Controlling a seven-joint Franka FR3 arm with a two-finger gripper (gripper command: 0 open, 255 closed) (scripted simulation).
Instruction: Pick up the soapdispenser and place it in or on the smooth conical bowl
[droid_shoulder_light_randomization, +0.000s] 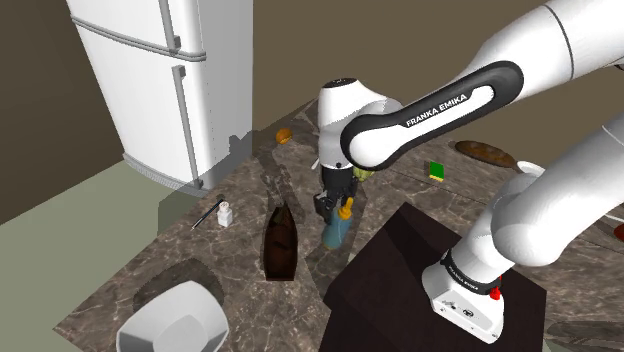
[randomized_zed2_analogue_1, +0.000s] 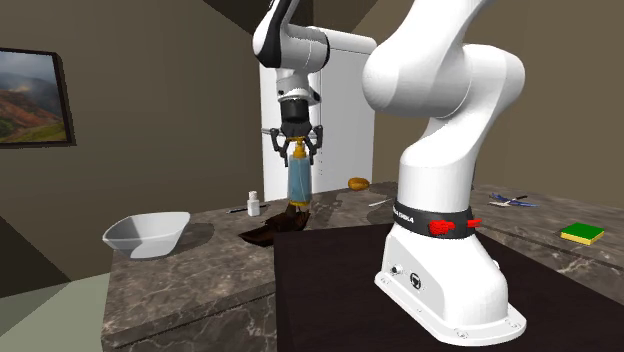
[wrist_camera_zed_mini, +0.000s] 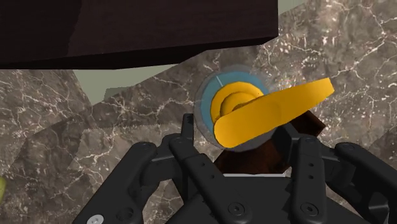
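1. The stand lies just beside the upright soap dispenser.
2. The fingers are apart, on either side of the soap dispenser's orange pump.
3. A brown bottle lies on the desk near the soap dispenser, between it and the white bowl.
4. A small white bottle stands farther off.

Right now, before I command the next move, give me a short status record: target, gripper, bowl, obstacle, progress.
target: blue soap dispenser with a yellow pump, upright
gripper: gripper directly above the soap dispenser, at its pump; grasp cannot be confirmed
bowl: white bowl, toward the shoulder view's lower left, apart from the soap dispenser
obstacle: dark brown bottle lying on the counter between soap dispenser and bowl
progress: soap dispenser not yet in the bowl
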